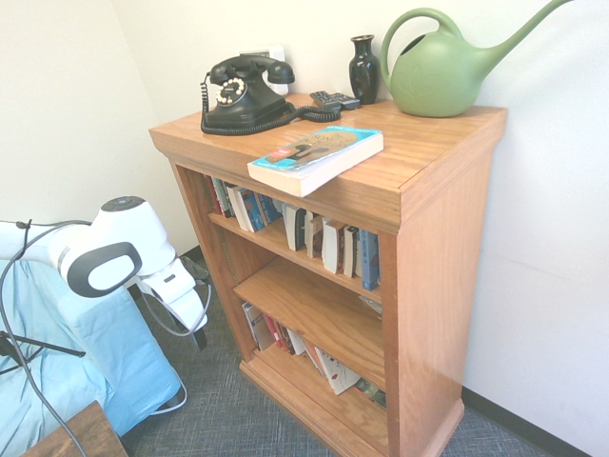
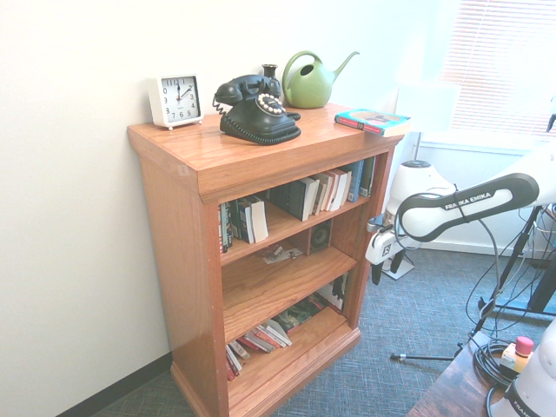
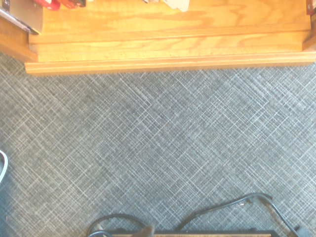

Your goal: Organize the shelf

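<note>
Shelf (image 1: 447, 248) takes up the middle of the first exterior view, and the whole thing stands just beside the end effector (image 2: 387, 267), with the open tiers facing it. The end effector's fingers are spread with nothing between them, down low, well below the shelf's top.

What would worry me: the paperback (image 1: 319, 159) above the end effector pokes out past the front edge. Come up too close to the front and you could bump that corner and flip the book onto the floor. That thick overhanging top could also catch the wrist on the way up, or while reaching into the upper tier.

Over on the lower tier, the books (image 2: 260, 337) are leaning every which way, so I reckon pulling one out could send its neighbours sliding. The row above them is tight, and a spread grip might jam on the spines or grab two at once.

If you go for stuff up top, the phone (image 1: 247, 95) has a curly cord that could snag, and the vase (image 1: 363, 70), farther back from the end effector, looks easy to tip with a stray elbow.
</note>
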